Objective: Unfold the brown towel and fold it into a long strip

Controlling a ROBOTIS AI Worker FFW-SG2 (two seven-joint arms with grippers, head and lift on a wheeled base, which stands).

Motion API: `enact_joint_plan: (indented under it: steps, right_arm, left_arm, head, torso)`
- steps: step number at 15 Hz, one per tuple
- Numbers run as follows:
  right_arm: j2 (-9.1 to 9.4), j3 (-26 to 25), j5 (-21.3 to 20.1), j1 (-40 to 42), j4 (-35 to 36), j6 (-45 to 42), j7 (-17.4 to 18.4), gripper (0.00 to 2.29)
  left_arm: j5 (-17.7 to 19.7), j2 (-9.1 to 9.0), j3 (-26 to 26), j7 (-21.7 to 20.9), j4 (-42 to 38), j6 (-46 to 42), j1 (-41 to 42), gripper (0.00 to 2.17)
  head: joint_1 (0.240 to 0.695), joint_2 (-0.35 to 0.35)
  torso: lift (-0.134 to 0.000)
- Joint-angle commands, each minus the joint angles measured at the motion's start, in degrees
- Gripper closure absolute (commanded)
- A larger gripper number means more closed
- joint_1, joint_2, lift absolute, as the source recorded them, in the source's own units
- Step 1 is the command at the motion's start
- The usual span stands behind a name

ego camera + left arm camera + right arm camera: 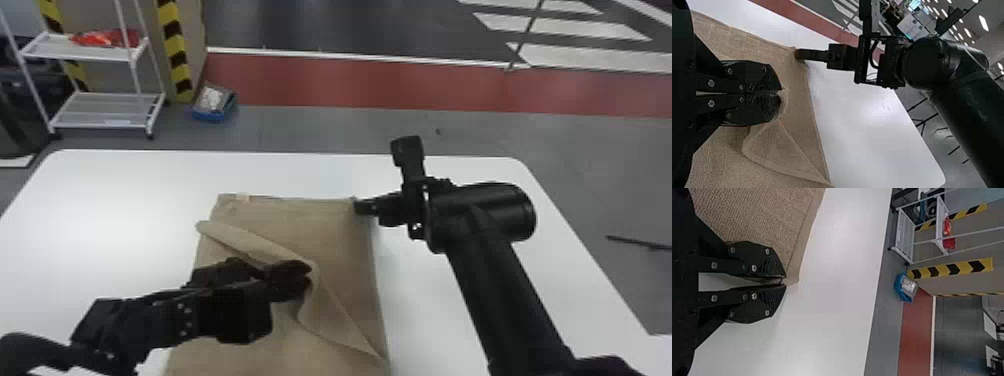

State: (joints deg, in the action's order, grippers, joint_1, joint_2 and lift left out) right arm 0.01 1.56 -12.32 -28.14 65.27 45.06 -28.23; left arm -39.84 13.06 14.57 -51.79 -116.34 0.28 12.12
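Note:
The brown towel (305,225) lies on the table, with a raised flap folded over its middle. My left gripper (311,276) is above the towel's middle, holding the flap's edge; in the left wrist view the left gripper (781,93) is shut on the towel (801,105). At the towel's far right corner is my right gripper (356,206). The right wrist view has the right gripper (784,282) closed at the tips on the corner of the towel (762,219).
The white table (125,200) extends to both sides of the towel and beyond its far edge. Past the table stand a white wire shelf (100,110) and a blue bin (214,115) on the floor.

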Motion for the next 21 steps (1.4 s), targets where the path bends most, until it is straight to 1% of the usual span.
enact_joint_plan:
  steps: [1, 2, 4, 5, 7, 8, 9, 10, 11, 13, 15, 16, 17, 18, 20, 21]
  right_arm:
    - [0.05, -0.77, -0.51, 0.54, 0.56, 1.3, 0.29, 1.72]
    - [0.05, -1.65, -0.07, 0.8, 1.97, 2.89, 0.29, 1.72]
    - [0.05, -4.29, -0.16, 2.03, 7.33, 7.46, 0.2, 1.72]
    - [0.05, -6.57, 0.28, 3.88, 11.72, 10.09, -0.15, 1.72]
    - [-0.27, -12.72, 5.02, 9.42, 21.13, 15.19, -0.24, 1.72]
    - [-2.38, -15.62, 8.45, 13.55, 26.4, 17.3, -0.24, 1.72]
    - [-4.05, -19.14, 11.35, 18.12, 31.67, 17.48, -0.24, 1.72]
    - [-4.93, -22.22, 13.29, 21.81, 35.36, 17.65, -0.24, 1.72]
    - [-5.37, -26.0, 14.08, 25.68, 39.06, 17.65, -0.86, 1.72]
    - [-5.37, -30.92, 14.43, 32.44, 45.38, 17.48, -2.88, 1.72]
    - [-3.87, -33.73, 14.69, 39.12, 52.24, 17.12, -3.32, 1.72]
    - [-2.47, -34.61, 15.22, 42.55, 56.28, 16.95, -3.41, 1.72]
    - [-1.24, -34.78, 15.92, 46.33, 60.5, 16.95, -3.41, 1.72]
    - [0.05, -34.35, 16.01, 49.85, 64.11, 16.6, -3.67, 1.72]
    - [0.05, -33.03, 16.01, 54.33, 69.11, 16.95, -4.2, 1.71]
    - [0.05, -32.06, 15.92, 55.3, 70.52, 17.83, -4.11, 1.71]
  left_arm:
    - [0.29, 0.12, 0.02, 0.2, 0.41, -0.67, -0.43, 2.15]
    - [0.47, 0.12, -0.51, 0.2, 0.58, -0.67, -0.78, 2.15]
    - [0.73, -0.32, -3.41, 0.29, 0.58, -0.67, -1.49, 2.15]
    - [1.0, -0.58, -5.7, 0.29, 0.58, -0.5, -2.01, 2.15]
    - [1.7, -1.46, -9.56, 0.55, 1.64, -0.32, -3.68, 2.15]
    - [1.96, -1.99, -11.06, 0.82, 2.87, 0.21, -4.91, 2.15]
    - [2.05, -2.69, -12.38, 1.26, 4.45, 0.38, -6.06, 2.15]
    - [2.14, -2.78, -12.82, 1.79, 5.94, 0.91, -7.02, 2.15]
    - [2.14, -2.87, -13.34, 2.93, 6.91, 1.44, -7.37, 2.15]
    - [2.05, -2.96, -13.96, 3.46, 7.97, 1.44, -7.37, 2.15]
    - [2.14, -2.96, -14.84, 4.25, 8.23, 1.44, -7.37, 2.15]
    - [2.14, -3.04, -15.8, 4.51, 8.23, 1.44, -7.2, 2.15]
    - [2.14, -3.31, -16.95, 4.51, 8.23, 1.44, -7.11, 2.15]
    - [2.14, -3.4, -17.83, 4.69, 8.23, 1.96, -6.94, 2.15]
    - [2.31, -3.4, -19.76, 4.95, 8.14, 3.02, -6.5, 2.15]
    - [2.31, -3.92, -21.43, 5.3, 7.88, 3.37, -5.88, 2.15]
  head:
    - [0.695, -0.139]
    - [0.695, -0.143]
    - [0.695, -0.148]
    - [0.695, -0.149]
    - [0.695, -0.144]
    - [0.695, -0.143]
    - [0.695, -0.142]
    - [0.695, -0.159]
    - [0.695, -0.173]
    - [0.695, -0.213]
    - [0.695, -0.249]
    - [0.695, -0.268]
    - [0.695, -0.289]
    - [0.695, -0.29]
    - [0.695, -0.274]
    - [0.695, -0.243]
  torso:
    - [-0.114]
    - [-0.114]
    - [-0.114]
    - [-0.114]
    - [-0.114]
    - [-0.114]
    - [-0.114]
    - [-0.114]
    - [-0.114]
    - [-0.114]
    - [-0.114]
    - [-0.114]
    - [-0.114]
    - [-0.114]
    - [-0.114]
    - [-0.114]
